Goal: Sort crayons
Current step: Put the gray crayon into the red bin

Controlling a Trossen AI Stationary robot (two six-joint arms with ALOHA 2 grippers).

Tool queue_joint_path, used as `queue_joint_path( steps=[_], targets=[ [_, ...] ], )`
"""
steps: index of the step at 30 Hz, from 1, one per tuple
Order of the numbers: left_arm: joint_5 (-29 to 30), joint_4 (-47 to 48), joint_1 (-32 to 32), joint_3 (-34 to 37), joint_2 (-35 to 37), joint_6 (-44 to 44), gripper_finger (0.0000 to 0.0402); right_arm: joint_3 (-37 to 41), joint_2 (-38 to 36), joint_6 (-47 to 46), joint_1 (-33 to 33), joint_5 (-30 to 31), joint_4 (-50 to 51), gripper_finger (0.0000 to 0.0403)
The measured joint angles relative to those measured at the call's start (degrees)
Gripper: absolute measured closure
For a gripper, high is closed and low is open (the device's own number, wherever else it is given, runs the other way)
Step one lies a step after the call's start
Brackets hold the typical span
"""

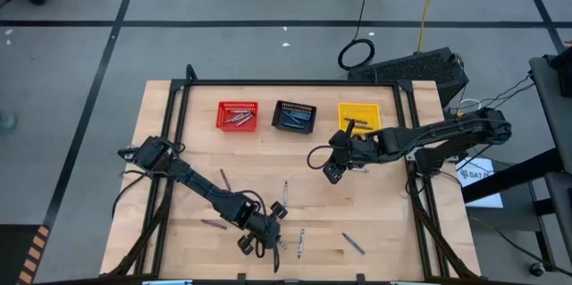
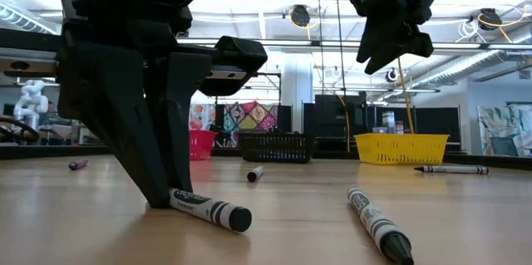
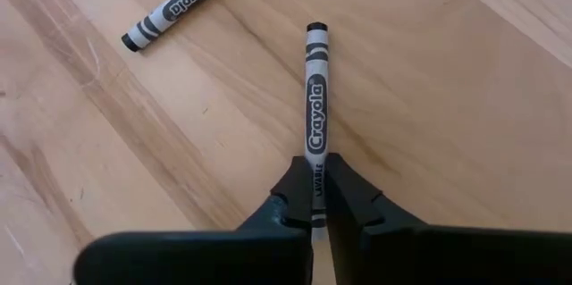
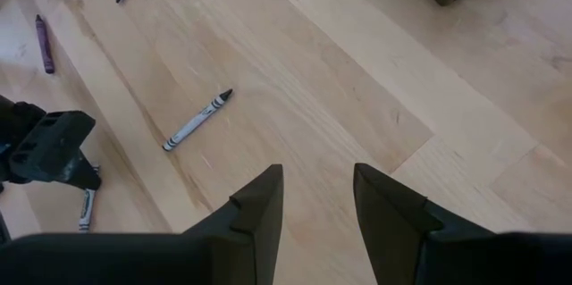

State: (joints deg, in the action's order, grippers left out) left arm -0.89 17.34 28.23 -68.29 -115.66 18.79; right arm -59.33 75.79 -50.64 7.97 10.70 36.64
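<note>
The left gripper (image 3: 314, 197) is clenched on one end of a grey paper-wrapped wax crayon (image 3: 315, 106), its fingertips (image 2: 162, 190) down on the pale wooden table (image 1: 375, 222). The crayon lies flat, and its long axis runs straight out ahead of the jaws, the dark tip pointing away from the wrist. Pinching it near one end, across the narrow way, looks like the natural hold for so thin a stick lying flat on the boards. A second grey crayon (image 3: 179, 6) lies beyond the jaws and off to one side, slanted and well apart from the held one.

The right gripper (image 4: 318, 197) hangs above the table with its fingers spread and nothing between them, near the yellow mesh basket (image 1: 359, 115). Ahead of its jaws another grey crayon (image 4: 197, 120) lies on a diagonal. The black mesh basket (image 1: 294, 115) and red mesh basket (image 1: 238, 115) stand in a row beside the yellow one, and loose purple crayons (image 4: 42, 44) lie farther out.
</note>
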Motion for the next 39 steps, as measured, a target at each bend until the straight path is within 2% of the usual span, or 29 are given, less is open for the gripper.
queue_joint_path(
  steps=[11,21,30,35,39],
  targets=[
    [0.57,5.07,-1.4,0.76,6.57,-0.36,0.04,0.0,0.0,2.15,0.0,-0.2,0.0,0.0277],
    [3.28,18.18,-5.44,0.5,16.39,-2.0,0.0401,0.0,0.0,4.09,0.02,-0.22,0.01,0.0277],
    [6.12,31.1,-13.59,0.5,23.93,-3.25,0.0398,0.0,0.02,6.56,0.02,-0.22,0.0,0.0277],
    [6.02,33.07,-18.84,1.3,27.22,-3.52,0.04,0.0,0.02,8.21,0.02,-0.22,-0.04,0.0277],
    [5.57,33.25,-20.66,2.74,27.5,-6.29,0.0401,0.0,0.02,8.74,0.02,-0.22,-0.02,0.0277]
  ],
)
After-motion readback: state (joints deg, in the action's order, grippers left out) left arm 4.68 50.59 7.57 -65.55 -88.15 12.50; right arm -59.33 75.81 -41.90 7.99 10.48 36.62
